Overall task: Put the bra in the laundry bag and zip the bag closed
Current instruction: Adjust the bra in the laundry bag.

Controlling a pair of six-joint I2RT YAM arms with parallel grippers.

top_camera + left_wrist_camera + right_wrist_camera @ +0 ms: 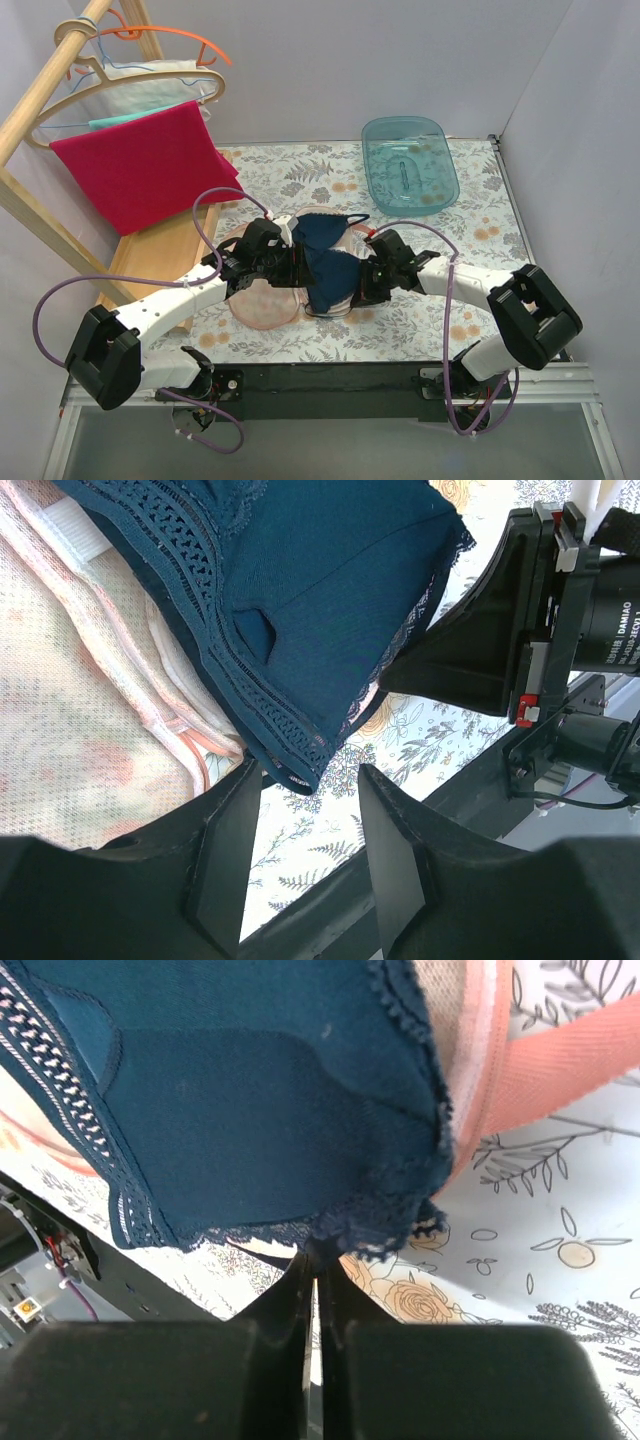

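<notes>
The navy bra lies across the open peach-pink laundry bag at the table's middle. In the left wrist view the bra rests on the bag's mesh lining. My left gripper is open, its jaws on either side of the bra's lace band end without closing on it. My right gripper is shut on the bra's lace edge, just off the bag's pink rim. In the top view the left gripper and the right gripper flank the bra.
A translucent teal tub stands at the back right. A wooden rack with hangers and a red towel stands at the left. The table has a floral cloth.
</notes>
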